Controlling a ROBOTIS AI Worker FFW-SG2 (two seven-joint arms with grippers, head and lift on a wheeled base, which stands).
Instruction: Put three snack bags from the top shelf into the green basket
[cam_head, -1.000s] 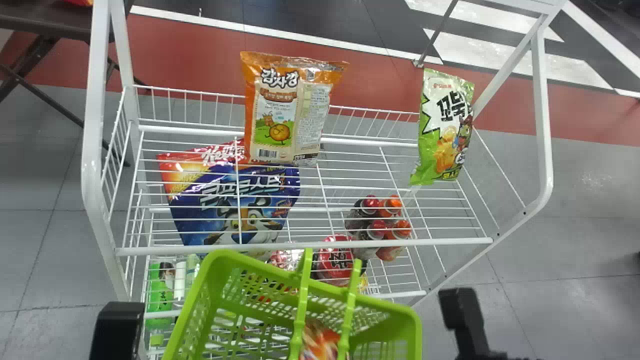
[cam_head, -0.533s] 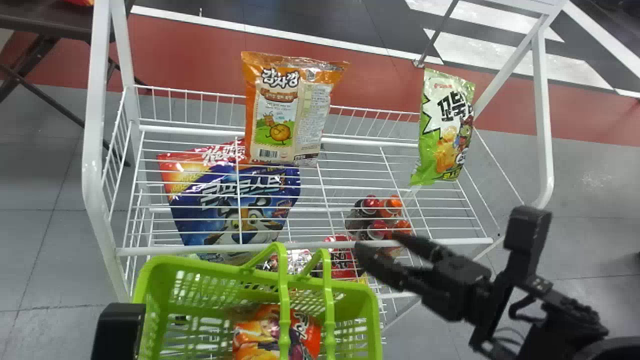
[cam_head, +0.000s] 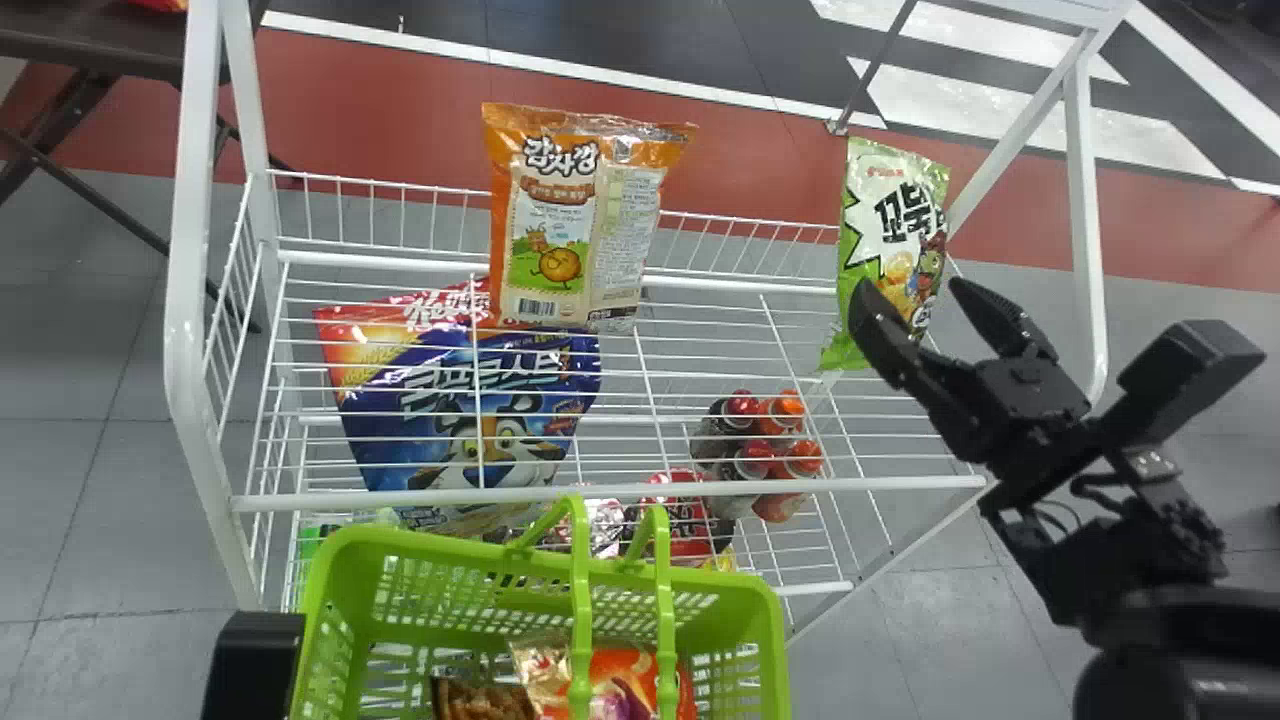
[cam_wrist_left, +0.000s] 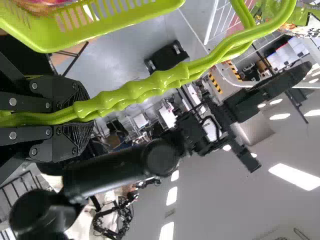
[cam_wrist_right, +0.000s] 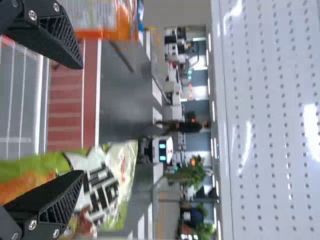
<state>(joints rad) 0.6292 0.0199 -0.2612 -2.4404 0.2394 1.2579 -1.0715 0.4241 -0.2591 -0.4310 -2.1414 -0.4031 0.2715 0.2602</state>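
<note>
Left snack bag (cam_head: 565, 220): orange and cream. Right snack bag (cam_head: 892, 210): green, white jagged burst. Near basket (cam_head: 430, 548): lime green throughout. Shelf (cam_head: 400, 500): white. Far floor (cam_head: 380, 110): red band, white stripes.

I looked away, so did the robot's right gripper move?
Yes, the right gripper moved forward past the front shelf bar, toward the green bag.

green basket (cam_head: 450, 547): cropped below | green bag (cam_head: 893, 215): partly behind right pincer (cam_head: 909, 288)

Bold Korean lettering heads the orange snack bag (cam_head: 570, 220), upper middle of the head view, above a barcode (cam_head: 537, 307). Black Korean characters mark the green snack bag (cam_head: 885, 205), upper right. White Korean lettering crosses the blue cereal bag (cam_head: 400, 430), left of centre.
</note>
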